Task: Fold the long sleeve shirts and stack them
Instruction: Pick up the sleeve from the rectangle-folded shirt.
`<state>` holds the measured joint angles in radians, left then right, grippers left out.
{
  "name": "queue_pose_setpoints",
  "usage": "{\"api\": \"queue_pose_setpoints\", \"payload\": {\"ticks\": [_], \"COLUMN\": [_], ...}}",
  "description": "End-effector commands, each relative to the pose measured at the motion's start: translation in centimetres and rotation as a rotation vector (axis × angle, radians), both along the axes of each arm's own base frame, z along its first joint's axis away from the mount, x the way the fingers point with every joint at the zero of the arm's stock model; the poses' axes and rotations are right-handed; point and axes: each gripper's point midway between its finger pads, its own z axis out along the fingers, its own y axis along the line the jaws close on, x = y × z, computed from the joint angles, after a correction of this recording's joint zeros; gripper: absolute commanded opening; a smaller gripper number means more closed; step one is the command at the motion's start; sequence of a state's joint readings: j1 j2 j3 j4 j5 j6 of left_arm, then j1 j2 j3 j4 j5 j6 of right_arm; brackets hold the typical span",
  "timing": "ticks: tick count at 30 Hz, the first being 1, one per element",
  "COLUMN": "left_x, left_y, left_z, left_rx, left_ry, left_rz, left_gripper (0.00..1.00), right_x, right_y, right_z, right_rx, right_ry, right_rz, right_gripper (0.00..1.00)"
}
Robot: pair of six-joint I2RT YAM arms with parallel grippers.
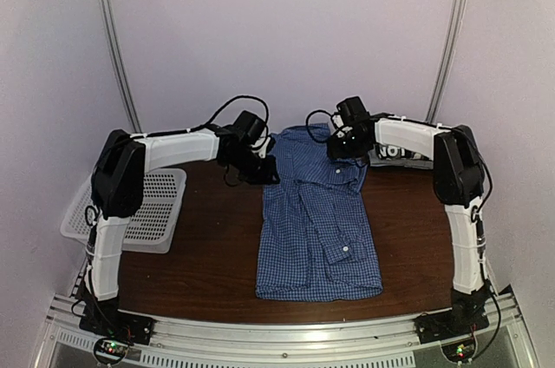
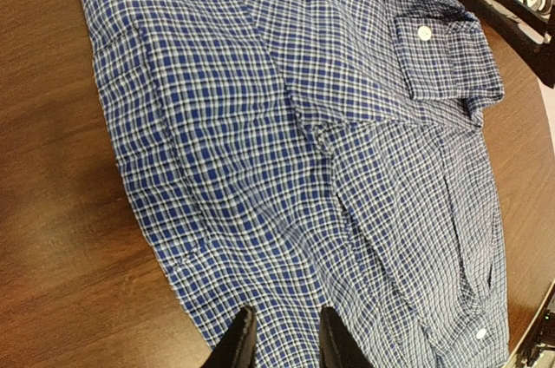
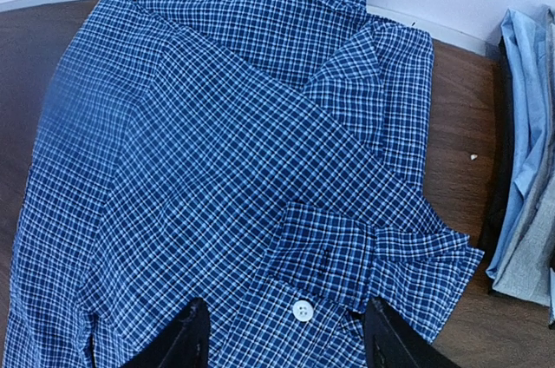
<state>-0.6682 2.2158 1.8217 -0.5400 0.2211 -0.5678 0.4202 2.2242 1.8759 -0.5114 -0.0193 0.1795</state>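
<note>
in the middle of the table the blue checked shirt is lying flat, sleeves folded in, its long axis running from the near edge away toward the back wall, collar at the far end. both arms are reaching to that collar end. the left gripper is sitting at the shirt's left shoulder edge, its jaws standing only narrowly apart over the cloth; i cannot tell whether it is pinching any fabric. the right gripper is hovering over the right shoulder, just above a buttoned cuff, its fingers spread wide and gripping nothing. the rest of the shirt is stretching from both grippers back toward the arm bases, so the next fold is probably going along that axis, collar end toward near hem, with neither arm closer. a second, dark lettered shirt is waiting just behind the right arm.
</note>
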Motion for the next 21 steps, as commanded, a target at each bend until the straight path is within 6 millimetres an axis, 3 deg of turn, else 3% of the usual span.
{"api": "queue_pose_setpoints", "payload": {"ticks": [1,7,16,21], "left_x": [0.1,-0.4,-0.5,-0.6], "left_y": [-0.6,-0.5,-0.5,-0.6], "left_z": [3.1,2.5,2.7,2.8], "left_rx": [-0.066,-0.070,-0.072,-0.077], "left_ry": [-0.044,-0.029,-0.030,-0.030], "left_rz": [-0.026,-0.035,-0.041,-0.050], "left_gripper": [0.26,0.26,0.26,0.26], "right_x": [0.4,0.8,1.4,1.5], "right_y": [0.1,0.0,-0.7,-0.6], "right_z": [-2.2,-3.9,-4.8,-5.8], "right_rx": [-0.004,-0.007,-0.019,-0.023], "right_ry": [0.028,0.041,0.029,0.053], "right_rz": [-0.008,-0.035,-0.099,-0.099], "right_gripper": [0.62,0.60,0.42,0.48]}}
